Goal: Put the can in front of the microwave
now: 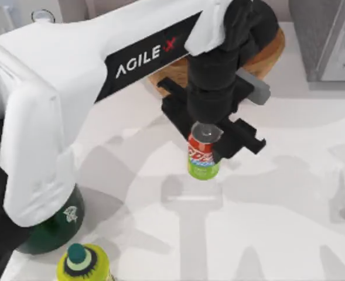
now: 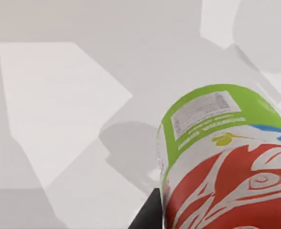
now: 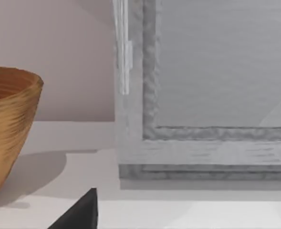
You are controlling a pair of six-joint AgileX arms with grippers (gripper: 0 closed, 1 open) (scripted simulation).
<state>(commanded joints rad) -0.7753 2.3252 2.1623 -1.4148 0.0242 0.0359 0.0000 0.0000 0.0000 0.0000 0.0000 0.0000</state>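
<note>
**Can in the grip, mid-desk, and the drop-off is not yet made**

A pale desk (image 1: 289, 234) streaked with soft shadows, and here's the picture from left to right. At the far back left corner sits the microwave (image 1: 28, 13), pale, with one round dial peeking out above the big white left arm (image 1: 72, 76). At the front left stand a dark green kettle (image 1: 61, 225) and a yellow-green bottle (image 1: 83, 263) with a teal cap.

At centre, the left hand (image 1: 204, 146) reaches down over the middle of the desk. Its black fingers are clamped on the can (image 1: 202, 161), which is upright with its silver top up. The left wrist view has the can (image 2: 226, 157) close in, and its shadow lies off to one side on the desk below. I'd judge it is lifted clear.

Behind the hand is a wooden bowl (image 1: 266, 55). At the back right stands a speckled grey appliance (image 1: 324, 35), and the right hand (image 3: 78, 214) sits parked near both.

So the pick-up looks done. The can is well apart from the microwave, so the carry to the back left, the set-down in front of the microwave and the release are all left to do.
</note>
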